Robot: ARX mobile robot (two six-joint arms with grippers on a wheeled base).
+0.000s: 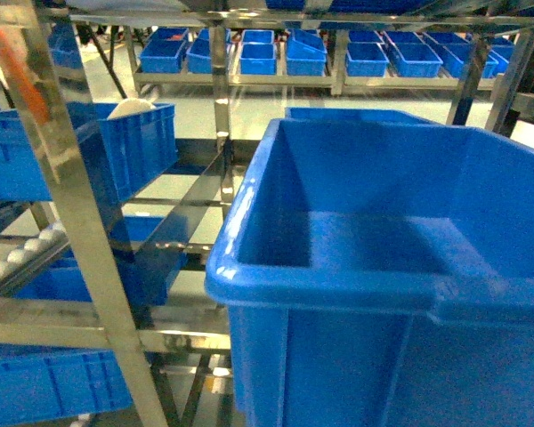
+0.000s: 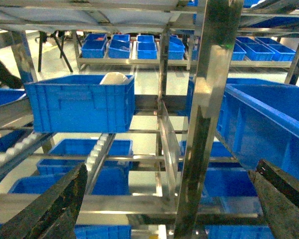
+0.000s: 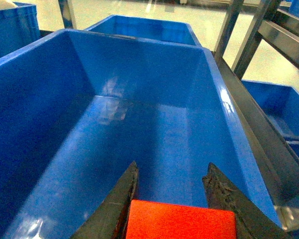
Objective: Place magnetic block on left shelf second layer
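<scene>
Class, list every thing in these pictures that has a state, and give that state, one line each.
magnetic block: held between the right gripper's fingers, above the bin.
right gripper: shut on the block.
left gripper: open, holding nothing.
large blue bin: upright, nothing seen inside.
ribbed blue crate: upright on rack, white object inside.
</scene>
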